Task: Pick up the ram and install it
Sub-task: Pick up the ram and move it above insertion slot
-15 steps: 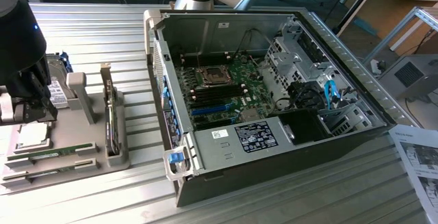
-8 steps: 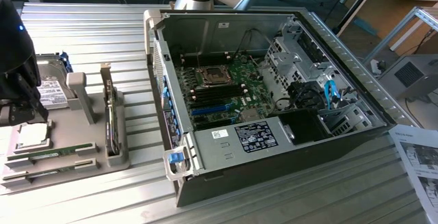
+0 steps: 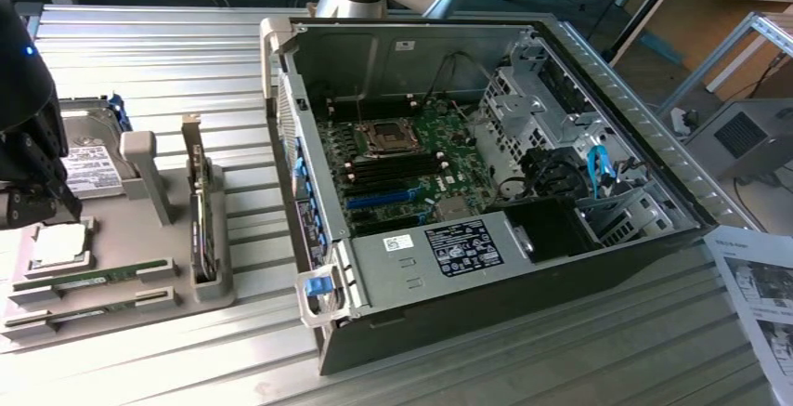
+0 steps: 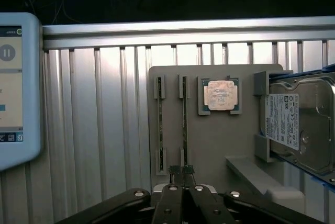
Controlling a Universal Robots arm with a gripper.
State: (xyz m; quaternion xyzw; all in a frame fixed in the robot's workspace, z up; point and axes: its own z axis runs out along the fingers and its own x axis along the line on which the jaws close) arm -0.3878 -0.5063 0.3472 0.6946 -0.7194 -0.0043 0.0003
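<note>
Two green ram sticks (image 4: pixel 160 124) (image 4: pixel 184 123) stand on edge side by side in slots of a grey holder tray (image 4: pixel 209 145). In the exterior view the same sticks (image 3: pixel 95 280) (image 3: pixel 87 307) lie at the tray's near end, on the exterior view's left. My gripper (image 4: pixel 181 170) hangs above the tray with its dark fingertips (image 4: pixel 175 170) pressed close together and nothing between them, over one end of the second stick. The exterior view has the black gripper (image 3: pixel 28 203) at the far left, over the tray. The open computer case (image 3: pixel 496 267) shows black memory slots (image 3: pixel 394 170) on the motherboard.
The tray also carries a processor chip (image 4: pixel 220 96), a hard drive (image 4: pixel 298 124) and an upright card with a metal bracket (image 3: pixel 199 229). A tablet screen (image 4: pixel 15 88) lies beside the tray on the ribbed metal table (image 4: pixel 104 130). Paper sheets (image 3: pixel 759 294) lie at the exterior view's right.
</note>
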